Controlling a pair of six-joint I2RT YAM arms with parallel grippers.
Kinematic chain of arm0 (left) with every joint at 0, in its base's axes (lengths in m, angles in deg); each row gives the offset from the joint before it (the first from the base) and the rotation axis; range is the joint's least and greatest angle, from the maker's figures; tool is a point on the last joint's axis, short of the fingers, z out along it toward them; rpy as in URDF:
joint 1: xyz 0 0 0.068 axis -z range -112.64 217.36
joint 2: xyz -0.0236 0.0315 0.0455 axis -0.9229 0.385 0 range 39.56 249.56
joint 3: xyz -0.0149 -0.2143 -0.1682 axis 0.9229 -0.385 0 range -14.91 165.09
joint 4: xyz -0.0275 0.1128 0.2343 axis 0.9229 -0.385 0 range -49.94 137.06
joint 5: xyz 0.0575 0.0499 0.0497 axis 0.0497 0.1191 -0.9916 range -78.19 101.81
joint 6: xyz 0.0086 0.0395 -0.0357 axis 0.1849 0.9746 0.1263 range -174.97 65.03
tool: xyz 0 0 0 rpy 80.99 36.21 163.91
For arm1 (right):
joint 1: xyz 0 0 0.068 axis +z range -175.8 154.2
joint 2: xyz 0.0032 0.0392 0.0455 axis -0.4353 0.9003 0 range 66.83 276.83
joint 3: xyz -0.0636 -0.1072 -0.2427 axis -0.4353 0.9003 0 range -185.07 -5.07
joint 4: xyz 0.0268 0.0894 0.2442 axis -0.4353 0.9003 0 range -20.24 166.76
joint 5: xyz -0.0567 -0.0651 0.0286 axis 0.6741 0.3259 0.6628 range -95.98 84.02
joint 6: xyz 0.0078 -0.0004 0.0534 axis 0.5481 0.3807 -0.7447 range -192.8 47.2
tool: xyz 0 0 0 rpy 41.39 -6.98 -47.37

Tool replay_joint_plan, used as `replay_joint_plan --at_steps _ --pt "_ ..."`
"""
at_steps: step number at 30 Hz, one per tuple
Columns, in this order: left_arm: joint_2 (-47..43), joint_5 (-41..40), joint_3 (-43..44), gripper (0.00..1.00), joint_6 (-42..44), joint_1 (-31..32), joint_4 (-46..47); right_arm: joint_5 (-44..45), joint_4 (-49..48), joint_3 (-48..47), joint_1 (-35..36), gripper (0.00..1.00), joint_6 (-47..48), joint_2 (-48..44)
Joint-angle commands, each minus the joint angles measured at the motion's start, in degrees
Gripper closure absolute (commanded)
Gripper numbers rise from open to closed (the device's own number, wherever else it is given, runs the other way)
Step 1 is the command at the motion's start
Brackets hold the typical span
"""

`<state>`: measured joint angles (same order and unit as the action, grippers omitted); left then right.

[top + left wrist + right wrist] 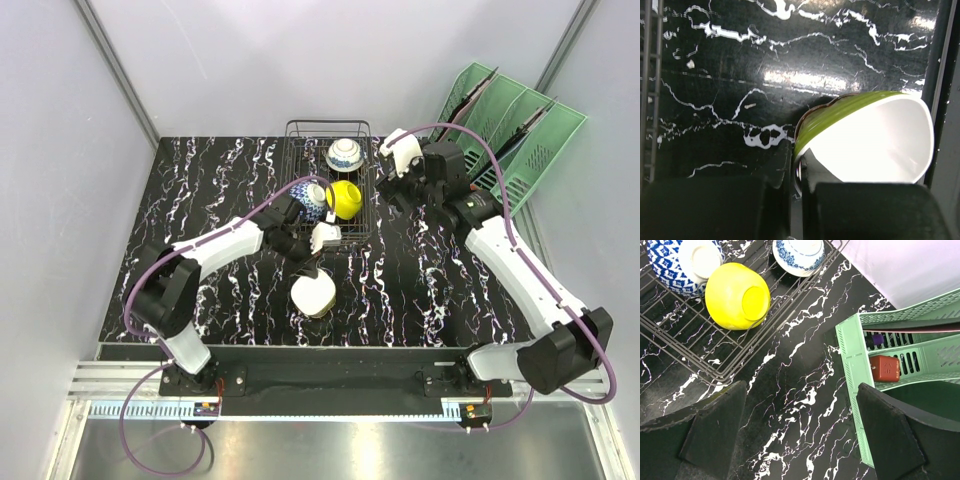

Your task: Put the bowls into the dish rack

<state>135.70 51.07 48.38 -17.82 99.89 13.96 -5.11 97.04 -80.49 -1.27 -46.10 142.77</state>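
Observation:
A lime-green bowl point(312, 295) with a white inside lies tipped on the black marble table, just in front of the dish rack point(292, 132). My left gripper point(318, 262) is shut on its rim. The left wrist view shows one finger inside the green bowl point(865, 140) and the other outside, at the left gripper point(799, 170). In the rack lie a yellow bowl point(737, 296), a blue-patterned bowl point(682, 262) and a white bowl with blue flowers point(797, 252). My right gripper point(800, 440) hangs open and empty over the table, right of the rack point(700, 355).
A mint-green slotted organizer point(855, 370) stands at the back right, close beside my right gripper point(395, 162), with a red item point(885, 368) inside. Grey walls close in the table on three sides. The rack's wire side point(652, 75) shows behind the held bowl.

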Motion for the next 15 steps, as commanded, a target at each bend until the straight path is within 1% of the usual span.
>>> replay_joint_plan --at_steps 1,4,7,9,12,13,15 --pt "-1.65 -0.33 0.87 1.0 0.21 0.25 1.64 -0.07 -0.92 -2.8 -0.19 0.0 -0.95 0.79" --pt "-3.32 -0.59 1.22 1.0 0.56 0.25 0.59 0.19 -0.83 -3.16 -0.28 0.0 -1.03 1.31" --pt "-5.08 0.37 2.98 1.0 1.34 0.08 -2.75 0.02 -0.4 -3.68 -0.19 0.0 -1.56 1.84" --pt "-7.8 0.72 4.21 1.0 1.79 -0.01 -4.95 -0.6 0.65 -4.56 -0.19 0.0 -2.17 2.02" --pt "-13.07 2.04 4.83 1.0 1.44 -1.76 -5.04 -5.94 2.24 -6.31 -0.19 0.0 -5.07 2.19" --pt "-15.52 2.3 5.52 1.0 0.66 -2.47 -4.96 -11.36 3.98 -6.76 -0.28 0.0 -7.17 2.37" --pt "-17.64 1.44 5.88 1.0 -0.84 -4.75 -2.94 -17.97 6.71 -7.98 -0.19 0.0 -9.72 3.24"
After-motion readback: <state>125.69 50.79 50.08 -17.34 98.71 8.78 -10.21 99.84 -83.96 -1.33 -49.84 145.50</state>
